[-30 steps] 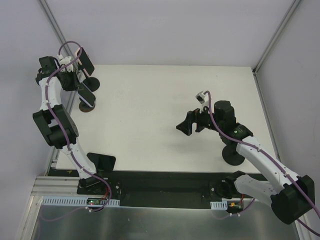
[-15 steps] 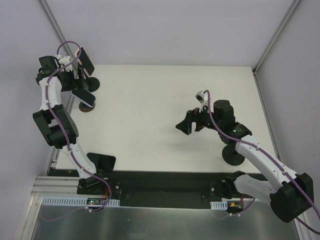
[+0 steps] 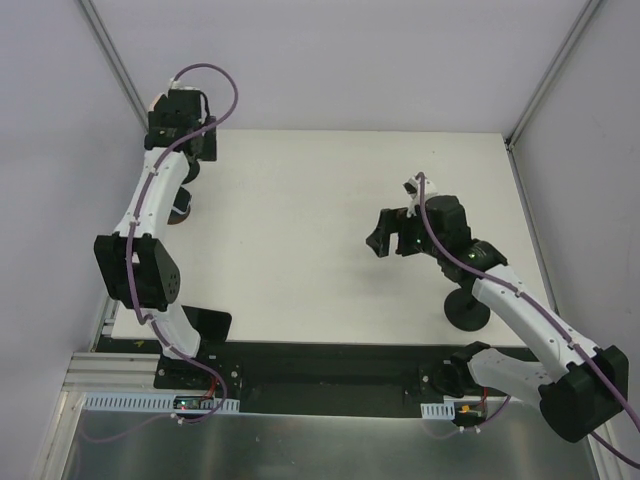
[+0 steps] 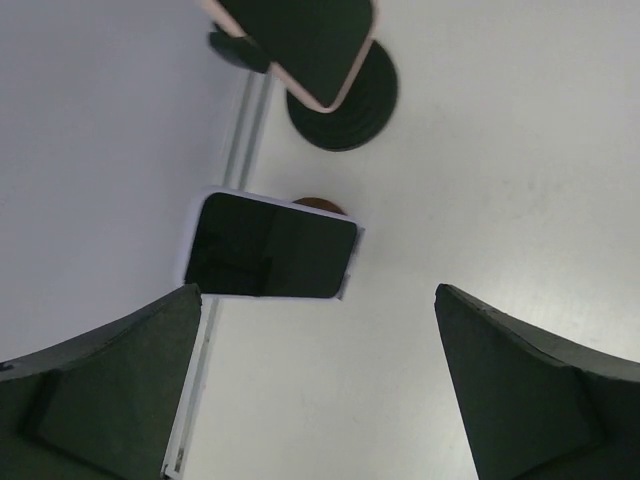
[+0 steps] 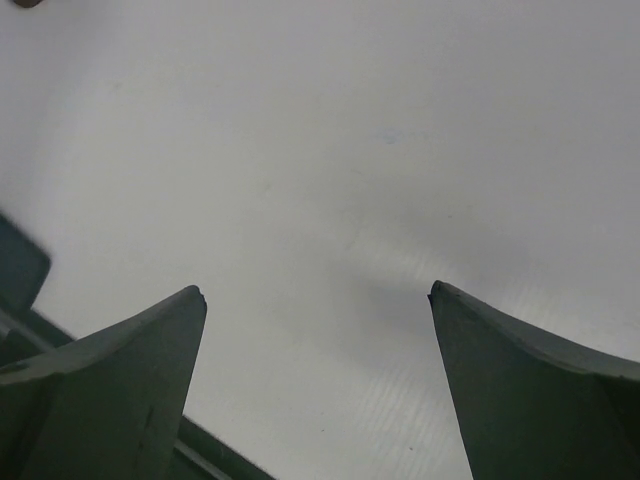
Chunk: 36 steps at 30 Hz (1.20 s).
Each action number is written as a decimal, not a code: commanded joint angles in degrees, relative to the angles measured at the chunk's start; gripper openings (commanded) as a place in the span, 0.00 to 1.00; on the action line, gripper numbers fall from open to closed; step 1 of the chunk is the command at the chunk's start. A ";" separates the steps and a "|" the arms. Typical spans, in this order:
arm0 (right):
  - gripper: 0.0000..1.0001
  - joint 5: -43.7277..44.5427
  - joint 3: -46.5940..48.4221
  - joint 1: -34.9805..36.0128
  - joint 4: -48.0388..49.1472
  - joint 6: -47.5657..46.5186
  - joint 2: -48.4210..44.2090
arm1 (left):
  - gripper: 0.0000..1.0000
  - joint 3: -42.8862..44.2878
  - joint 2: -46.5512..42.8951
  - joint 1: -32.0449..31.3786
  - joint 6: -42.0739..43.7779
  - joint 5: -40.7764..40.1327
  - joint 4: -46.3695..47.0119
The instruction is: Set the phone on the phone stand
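The right gripper (image 5: pixel 315 290) hangs over the white table (image 5: pixel 380 150), its two dark fingers (image 5: pixel 110 390) spread wide with only table surface showing between them. A dark shape (image 5: pixel 18 270), too cropped to identify, sits at the view's left edge.

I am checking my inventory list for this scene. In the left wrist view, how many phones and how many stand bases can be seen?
Phones: 2 (pink-cased phone, white-cased phone)
Stand bases: 2 (black round base, brown base, mostly hidden)
Total: 4
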 commanded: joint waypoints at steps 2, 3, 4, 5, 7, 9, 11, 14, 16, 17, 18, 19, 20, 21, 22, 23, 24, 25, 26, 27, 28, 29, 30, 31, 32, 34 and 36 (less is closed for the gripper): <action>0.97 29.38 9.24 0.06 -18.65 2.35 -0.92 | 0.99 -3.23 -10.14 -6.02 -5.08 -1.86 0.03; 0.97 32.28 10.38 -0.12 -21.48 3.31 -0.92 | 0.99 -3.93 -12.59 -8.12 -5.17 5.65 0.12; 0.97 37.88 13.44 -0.12 -24.64 4.27 -0.40 | 0.99 -5.24 -13.40 -9.09 -6.47 8.68 0.21; 0.96 40.20 14.68 -0.03 -30.85 5.33 -0.22 | 0.99 -5.78 -14.10 -9.97 -7.01 11.85 0.21; 0.96 45.74 18.45 -0.21 -40.34 9.54 -0.31 | 0.99 -7.62 -15.51 -11.82 -8.50 23.17 0.21; 0.96 47.51 20.23 -0.21 -45.83 13.49 -1.96 | 0.99 -9.38 -16.30 -13.75 -11.56 31.78 0.30; 0.96 47.08 21.55 -0.73 -52.43 16.48 -4.25 | 0.99 -10.44 -16.30 -16.04 -12.81 35.24 0.91; 0.96 45.15 21.82 -2.75 -60.78 22.81 -9.52 | 0.99 -11.93 -14.99 -21.92 -12.29 36.22 1.35; 0.96 43.39 21.29 -4.59 -66.13 25.19 -12.51 | 0.98 -12.03 -13.67 -25.26 -12.11 38.23 0.92; 0.96 42.34 20.68 -5.21 -67.38 25.46 -13.13 | 0.99 -12.02 -13.67 -26.58 -12.11 38.86 1.00; 0.96 40.59 19.19 -6.61 -68.96 26.07 -14.10 | 0.99 -12.02 -14.02 -27.55 -11.94 39.47 1.00; 0.96 39.70 18.57 -7.41 -71.32 27.04 -14.54 | 0.99 -12.11 -14.19 -28.43 -11.76 40.26 1.00; 0.96 39.26 17.78 -7.94 -72.13 27.31 -15.07 | 0.99 -12.03 -14.46 -29.83 -11.67 41.66 1.00; 0.96 39.08 16.38 -8.81 -72.66 27.57 -16.38 | 0.99 -11.94 -14.63 -30.19 -11.24 42.02 1.00; 0.96 39.17 15.58 -9.17 -73.45 27.83 -16.91 | 0.99 -12.02 -14.98 -30.63 -11.06 42.29 1.09; 0.96 39.34 14.88 -9.69 -73.72 28.01 -17.53 | 0.99 -12.02 -15.86 -31.07 -10.97 42.46 1.00; 0.96 40.13 14.26 -10.74 -73.98 28.10 -18.32 | 0.99 -12.29 -16.39 -31.25 -10.53 42.64 1.00; 0.96 40.74 13.04 -11.19 -73.98 28.01 -18.67 | 0.99 -12.29 -16.83 -31.43 -10.44 42.55 1.00; 0.96 41.36 12.42 -11.54 -73.81 28.01 -18.94 | 0.99 -12.46 -17.62 -31.60 -10.36 42.47 1.09; 0.96 42.50 11.80 -12.07 -73.37 27.84 -19.20 | 0.99 -12.64 -17.88 -31.78 -10.09 42.38 1.18; 0.96 43.12 10.93 -12.25 -72.59 27.66 -19.20 | 0.99 -12.64 -18.15 -31.95 -9.92 42.46 1.18; 0.96 43.38 10.48 -13.03 -72.06 27.40 -19.20 | 0.99 -12.55 -18.41 -32.04 -9.74 42.29 1.26; 0.96 43.12 10.22 -13.39 -71.27 26.27 -18.86 | 0.99 -12.73 -18.50 -32.22 -9.65 42.12 1.27; 0.96 42.86 10.04 -13.74 -70.30 25.56 -18.59 | 0.99 -12.73 -18.50 -32.22 -9.56 42.03 1.27; 0.96 42.68 9.95 -14.09 -69.77 25.12 -18.41 | 0.99 -12.81 -18.42 -32.31 -9.39 41.85 1.27; 0.96 41.72 9.51 -14.36 -67.41 22.75 -18.06 | 0.99 -12.82 -18.42 -32.39 -9.30 41.76 1.27; 0.96 39.62 8.81 -14.88 -64.51 19.85 -17.89 | 0.99 -12.82 -18.42 -32.39 -9.21 41.76 1.27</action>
